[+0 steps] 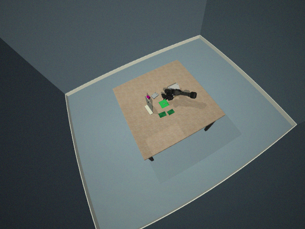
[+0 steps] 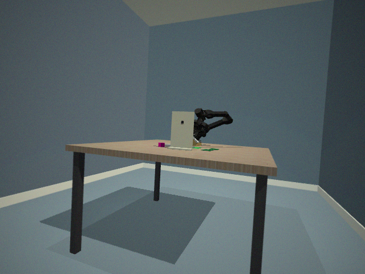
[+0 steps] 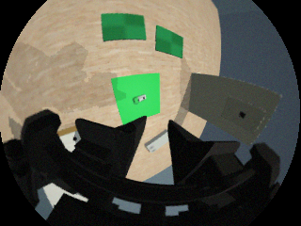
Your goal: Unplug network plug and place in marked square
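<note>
The small plug (image 1: 164, 103) (image 3: 139, 99), pale with a green part, lies on the bright green square (image 1: 162, 106) (image 3: 151, 84) on the table, inside its edges. The grey upright panel (image 1: 149, 103) (image 2: 182, 134) (image 3: 207, 94) stands beside the square. Its socket (image 2: 182, 121) (image 3: 242, 114) shows as a small dark hole with no plug in it. My gripper (image 1: 164, 97) (image 3: 157, 121) is partly open with nothing between its fingers. It is above the table beside the square, apart from the plug; the panel partly hides it in the exterior view.
Two dark green patches (image 1: 162, 114) (image 3: 123, 27) lie near the square. A flat grey piece (image 1: 155, 95) (image 3: 157, 141) lies between the panel and the arm's side. A magenta block (image 1: 148, 97) (image 2: 161, 144) is by the panel's end. A white box-like thing (image 1: 174, 86) is beside the arm.
</note>
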Tool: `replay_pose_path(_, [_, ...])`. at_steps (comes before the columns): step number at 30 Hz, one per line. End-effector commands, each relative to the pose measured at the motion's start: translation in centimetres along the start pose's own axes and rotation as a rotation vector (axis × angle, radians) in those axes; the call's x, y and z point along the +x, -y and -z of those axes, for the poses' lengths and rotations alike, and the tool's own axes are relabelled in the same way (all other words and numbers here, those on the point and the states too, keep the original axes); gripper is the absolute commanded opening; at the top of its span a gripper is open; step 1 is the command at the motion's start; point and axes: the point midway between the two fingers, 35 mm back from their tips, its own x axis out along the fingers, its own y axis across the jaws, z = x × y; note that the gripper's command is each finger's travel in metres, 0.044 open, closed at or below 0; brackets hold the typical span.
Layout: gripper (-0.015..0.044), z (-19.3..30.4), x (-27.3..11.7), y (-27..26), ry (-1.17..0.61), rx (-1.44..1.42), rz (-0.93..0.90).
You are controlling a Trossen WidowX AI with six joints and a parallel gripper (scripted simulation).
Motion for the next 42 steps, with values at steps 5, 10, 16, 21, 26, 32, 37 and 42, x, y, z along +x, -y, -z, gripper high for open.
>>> replay_pose_path(5, [0.0156,-0.2,-1.0,0.7,0.01,-0.005,0.008])
replay_pose_path(10, [0.0156,-0.2,-1.5,0.9,0.014,-0.004,0.01])
replay_pose_path(16, [0.0156,-0.3,-2.1,1.2,0.018,-0.003,0.013])
replay_pose_path(21, [0.0156,-0.1,-2.2,1.3,0.008,0.003,0.006])
replay_pose_path(26, [0.0156,-0.2,-3.2,2.2,0.004,0.002,0.005])
replay_pose_path(32, [0.0156,-0.2,-4.5,3.2,0.001,0.001,0.004])
replay_pose_path(37, [0.0156,-0.2,-5.7,4.0,0.001,0.0,0.004])
replay_pose_path(42, [0.0156,-0.2,-6.8,4.8,0.002,0.0,0.005])
